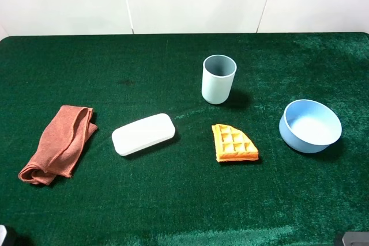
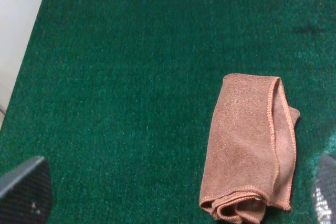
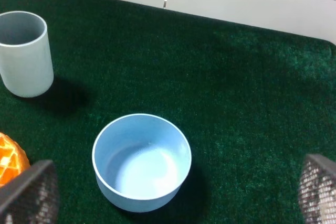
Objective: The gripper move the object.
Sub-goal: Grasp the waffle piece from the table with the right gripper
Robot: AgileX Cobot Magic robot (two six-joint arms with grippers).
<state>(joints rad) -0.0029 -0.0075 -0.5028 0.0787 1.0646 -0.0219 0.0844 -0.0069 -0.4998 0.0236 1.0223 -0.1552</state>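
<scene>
The object, a small orange-yellow waffle wedge [image 1: 233, 143] with a square grid, lies flat on the green table right of centre. Its edge shows in the right wrist view [image 3: 10, 158] beside one fingertip. My right gripper [image 3: 173, 198] is open and empty, its fingertips [image 3: 29, 192] wide apart, hovering near the front of the table in front of the blue bowl [image 3: 142, 161]. My left gripper [image 2: 173, 203] is open and empty, its fingertips [image 2: 23, 190] wide apart in front of the folded rust-orange cloth [image 2: 252, 145]. In the exterior high view only slivers of the arms show at the bottom corners.
A pale blue cup [image 1: 218, 79] stands upright behind the waffle and also shows in the right wrist view [image 3: 23, 53]. The blue bowl [image 1: 310, 125] sits to its right, a white oblong case [image 1: 143, 133] to its left, and the cloth [image 1: 59, 143] at far left.
</scene>
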